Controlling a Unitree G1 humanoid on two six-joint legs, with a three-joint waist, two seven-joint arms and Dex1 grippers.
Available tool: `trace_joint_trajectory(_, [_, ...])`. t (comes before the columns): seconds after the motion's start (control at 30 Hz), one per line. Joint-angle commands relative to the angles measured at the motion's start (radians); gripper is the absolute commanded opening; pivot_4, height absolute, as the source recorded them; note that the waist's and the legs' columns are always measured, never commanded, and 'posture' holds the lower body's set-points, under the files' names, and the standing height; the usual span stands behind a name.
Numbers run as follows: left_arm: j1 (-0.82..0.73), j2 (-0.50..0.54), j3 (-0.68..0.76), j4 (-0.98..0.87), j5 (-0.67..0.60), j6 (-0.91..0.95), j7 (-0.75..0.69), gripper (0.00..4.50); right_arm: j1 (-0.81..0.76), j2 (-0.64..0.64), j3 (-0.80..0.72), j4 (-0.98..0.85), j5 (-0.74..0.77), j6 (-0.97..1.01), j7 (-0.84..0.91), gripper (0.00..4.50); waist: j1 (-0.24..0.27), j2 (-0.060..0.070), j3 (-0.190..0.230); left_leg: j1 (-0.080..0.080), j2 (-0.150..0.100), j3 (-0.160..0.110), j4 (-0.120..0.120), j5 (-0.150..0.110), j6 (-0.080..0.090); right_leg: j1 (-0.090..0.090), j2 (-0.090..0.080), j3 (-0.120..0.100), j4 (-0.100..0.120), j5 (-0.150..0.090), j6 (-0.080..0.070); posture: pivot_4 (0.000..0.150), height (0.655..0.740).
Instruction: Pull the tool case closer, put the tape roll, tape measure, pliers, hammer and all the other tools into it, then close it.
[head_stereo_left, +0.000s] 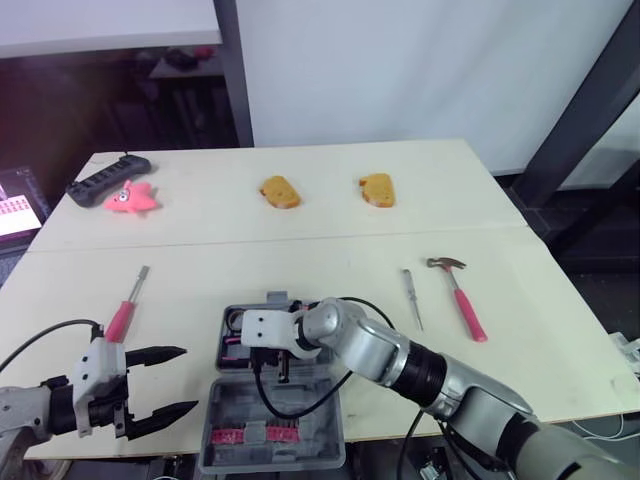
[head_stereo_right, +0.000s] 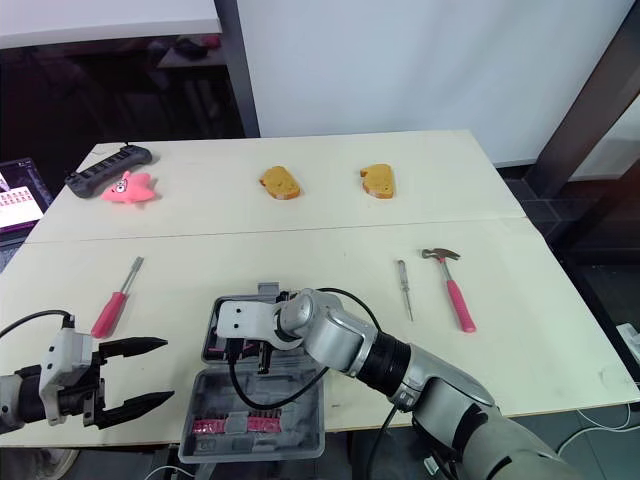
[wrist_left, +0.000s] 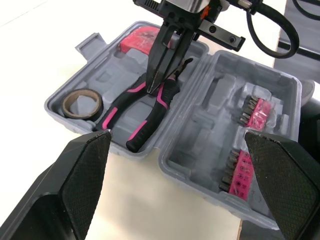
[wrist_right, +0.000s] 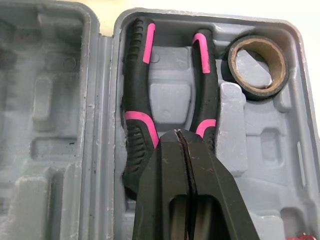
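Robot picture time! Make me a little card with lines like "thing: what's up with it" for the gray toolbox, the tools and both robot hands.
Tool case: open, lying flat near the table's front edge
Inside it: pliers, tape roll
In its lid: pink bit strips
Not packed yet: hammer, small screwdriver, pink-handled screwdriver
Right gripper: shut, tips down at the pliers' handles inside the case
Left gripper: open, empty, left of the case

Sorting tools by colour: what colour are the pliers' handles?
Pliers: black with pink, best in right wrist view.
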Motion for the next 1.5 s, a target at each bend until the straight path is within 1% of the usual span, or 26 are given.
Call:
trace_joint_trajectory(0.03, [-0.008, 0.016, 0.016, -0.008, -0.002, -0.001, -0.002, 4.50, 0.085, -0.015, -0.005, 0.093, 0.020, 0.027, 0.035, 0.03, 0.001, -0.001, -0.001, 0.000, 0.000, 0.000, 0.000, 0.000, 0.000, 0.000, 0.000, 0.000, 0.000, 0.000, 0.000, 0.150, 0.7400])
trace_joint_trajectory(0.13, [-0.011, 0.016, 0.014, -0.006, -0.002, 0.000, -0.002, 4.50, 0.099, 0.012, -0.098, 0.029, 0.066, -0.028, 0.045, 0.03, 0.000, -0.001, 0.000, 0.000, 0.000, 0.000, 0.000, 0.000, 0.000, 0.000, 0.000, 0.000, 0.000, 0.000, 0.000, 0.150, 0.7400])
trace_joint_trajectory(0.17, [-0.012, 0.015, 0.014, -0.005, -0.002, 0.000, -0.003, 4.50, 0.109, 0.014, -0.121, 0.002, 0.062, -0.106, 0.029, 0.03, -0.001, -0.002, 0.000, -0.001, 0.000, 0.000, 0.000, 0.000, 0.000, -0.001, 0.000, 0.000, 0.000, 0.000, 0.000, 0.150, 0.7400])
trace_joint_trajectory(0.23, [-0.014, 0.015, 0.014, -0.002, -0.002, 0.000, -0.004, 4.50, 0.124, 0.024, -0.166, -0.043, 0.092, -0.121, 0.041, 0.03, -0.004, -0.003, 0.001, -0.003, 0.000, 0.000, 0.000, 0.000, 0.000, -0.003, 0.000, 0.000, 0.000, 0.000, 0.000, 0.150, 0.7400])
trace_joint_trajectory(0.33, [-0.017, 0.016, 0.014, 0.003, -0.001, -0.001, -0.005, 4.50, 0.143, 0.025, -0.186, -0.069, 0.112, -0.143, 0.067, 0.03, -0.006, -0.004, 0.002, -0.005, 0.000, 0.000, -0.001, 0.000, 0.000, -0.006, 0.001, 0.000, 0.001, 0.000, 0.000, 0.150, 0.7400])
trace_joint_trajectory(0.73, [-0.005, 0.013, 0.017, -0.011, -0.004, 0.003, -0.001, 4.50, 0.157, 0.044, -0.156, -0.002, 0.057, -0.121, 0.040, 0.03, -0.005, -0.004, 0.003, -0.005, 0.000, 0.000, -0.001, 0.000, 0.000, -0.008, 0.001, 0.000, 0.002, 0.000, 0.000, 0.150, 0.7400])
trace_joint_trajectory(0.97, [0.001, 0.013, 0.017, -0.018, -0.003, 0.003, 0.000, 4.50, 0.146, 0.024, -0.100, 0.041, 0.016, -0.017, 0.048, 0.03, -0.006, -0.003, 0.004, -0.004, 0.001, 0.000, -0.002, 0.000, 0.000, -0.008, 0.001, 0.000, 0.002, 0.001, 0.000, 0.150, 0.7400])
trace_joint_trajectory(1.1, [-0.007, 0.016, 0.015, -0.006, -0.002, 0.000, -0.004, 4.50, 0.131, 0.013, -0.021, 0.155, -0.024, 0.037, 0.064, 0.03, -0.006, -0.002, 0.004, -0.003, 0.001, 0.000, -0.002, 0.000, 0.000, -0.006, 0.001, 0.000, 0.002, 0.000, -0.001, 0.150, 0.7400])
trace_joint_trajectory(1.2, [-0.010, 0.016, 0.014, -0.005, -0.002, -0.001, -0.005, 4.50, 0.113, 0.037, -0.012, 0.256, -0.029, 0.066, 0.064, 0.03, -0.008, -0.002, 0.003, 0.003, 0.001, 0.000, -0.003, 0.000, 0.000, -0.001, 0.001, 0.000, 0.002, -0.001, -0.004, 0.150, 0.7400])
trace_joint_trajectory(1.27, [-0.012, 0.016, 0.013, -0.005, -0.002, 0.001, -0.005, 4.50, 0.108, 0.048, -0.006, 0.300, -0.028, 0.080, 0.080, 0.03, -0.009, -0.003, 0.000, 0.019, 0.001, 0.001, -0.013, 0.000, 0.000, 0.005, 0.001, 0.001, -0.001, -0.003, -0.005, 0.150, 0.7400])
trace_joint_trajectory(1.33, [-0.014, 0.016, 0.012, -0.004, -0.002, 0.001, -0.005, 4.50, 0.103, 0.063, -0.013, 0.328, -0.025, 0.077, 0.086, 0.03, -0.009, -0.002, -0.002, 0.028, 0.001, 0.001, -0.018, 0.000, 0.000, 0.010, 0.001, 0.001, -0.001, -0.007, -0.004, 0.150, 0.7400])
trace_joint_trajectory(1.4, [-0.015, 0.017, 0.012, -0.003, -0.002, 0.001, -0.005, 4.50, 0.095, 0.077, -0.029, 0.346, -0.022, 0.068, 0.086, 0.03, -0.010, 0.001, -0.005, 0.032, 0.001, -0.001, -0.021, 0.000, 0.000, 0.012, 0.002, 0.001, -0.001, -0.008, -0.006, 0.150, 0.7400])
trace_joint_trajectory(1.5, [-0.017, 0.018, 0.015, 0.003, -0.001, 0.000, -0.007, 4.50, 0.083, 0.087, -0.110, 0.281, 0.024, 0.050, 0.104, 0.03, -0.010, 0.003, -0.006, 0.032, 0.001, -0.001, -0.022, 0.000, 0.000, 0.010, 0.003, 0.001, 0.000, -0.008, -0.006, 0.150, 0.7400])
